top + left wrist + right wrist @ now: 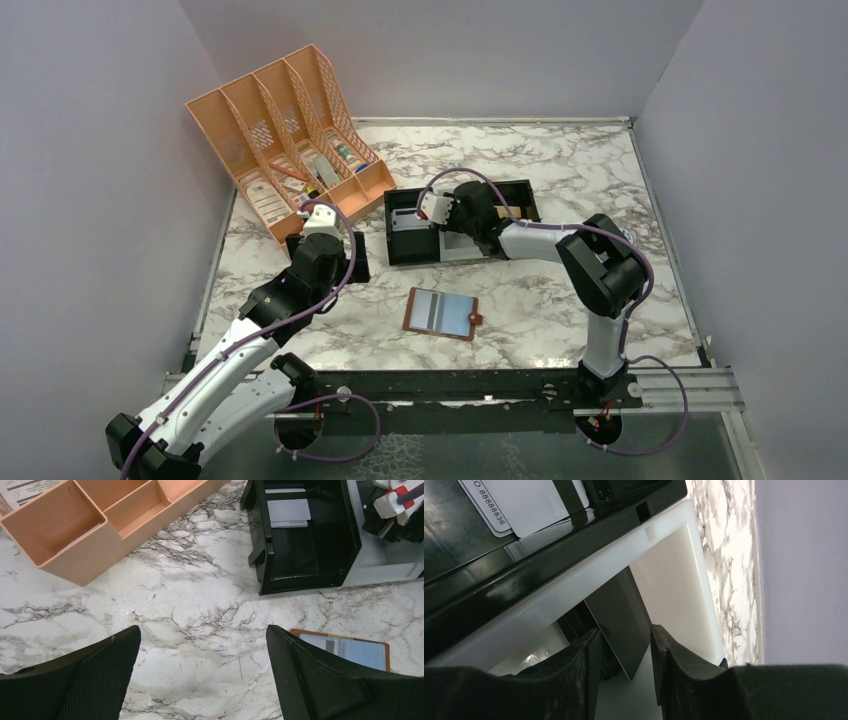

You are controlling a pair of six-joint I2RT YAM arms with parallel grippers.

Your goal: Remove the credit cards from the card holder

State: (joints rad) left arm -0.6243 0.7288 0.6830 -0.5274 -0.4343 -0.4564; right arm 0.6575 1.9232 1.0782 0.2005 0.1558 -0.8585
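Marble bench (pixel 560 170), grey walls. The card holder (pixel 441 313) lies spread open at lower centre. My left fingers (pixel 90 675) hang wide apart beside it. My right fingers (pixel 574 680) straddle a dark card (pixel 621 625) over the tray (pixel 674 590); whether they pinch it, I cannot tell. It looks light, stiff and slick, so I'd take an exposed edge.

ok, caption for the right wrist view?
Right pincer over white tray, a dark card between its fingers.
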